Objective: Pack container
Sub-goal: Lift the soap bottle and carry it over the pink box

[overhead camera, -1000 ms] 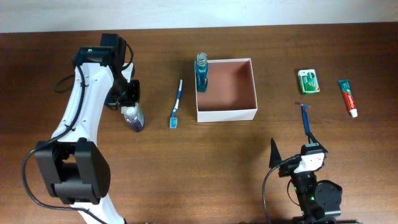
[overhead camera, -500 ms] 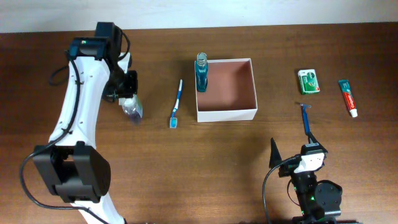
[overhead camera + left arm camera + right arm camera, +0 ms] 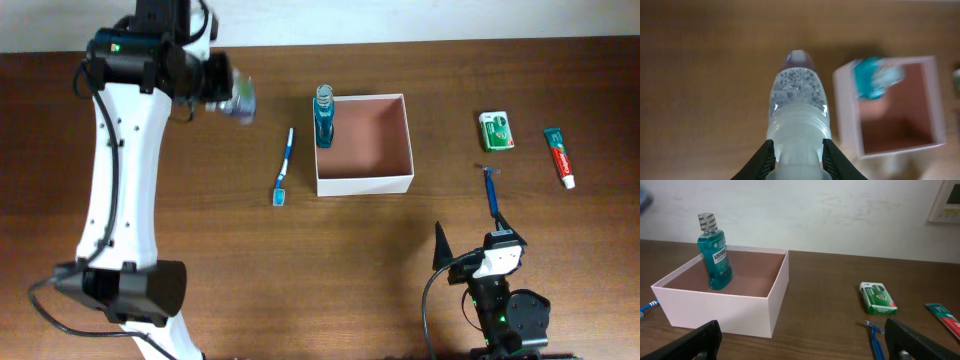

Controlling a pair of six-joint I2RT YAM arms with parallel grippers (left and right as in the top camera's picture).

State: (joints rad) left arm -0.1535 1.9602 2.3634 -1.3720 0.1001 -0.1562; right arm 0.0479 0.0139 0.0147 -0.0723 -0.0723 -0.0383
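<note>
White-walled cardboard, pinkish-brown inside: the container (image 3: pixel 365 184) sits at mid-table with its open top up. One thing stands in it, a teal mouthwash bottle (image 3: pixel 324 118), upright in the far left corner against the walls.

The left gripper (image 3: pixel 798 161) is closed on a clear bottle (image 3: pixel 799 97) with pale, flecked contents. It holds the bottle above the table to the left of the box, well apart from it. The right gripper (image 3: pixel 800 347) is raised near the table's front edge, fingers spread wide, holding nothing.

Outside the box lie a blue toothbrush (image 3: pixel 284 166) just to its left and, to its right, a green packet (image 3: pixel 496 131), a toothpaste tube (image 3: pixel 560 157) and a blue razor (image 3: pixel 491 190).
</note>
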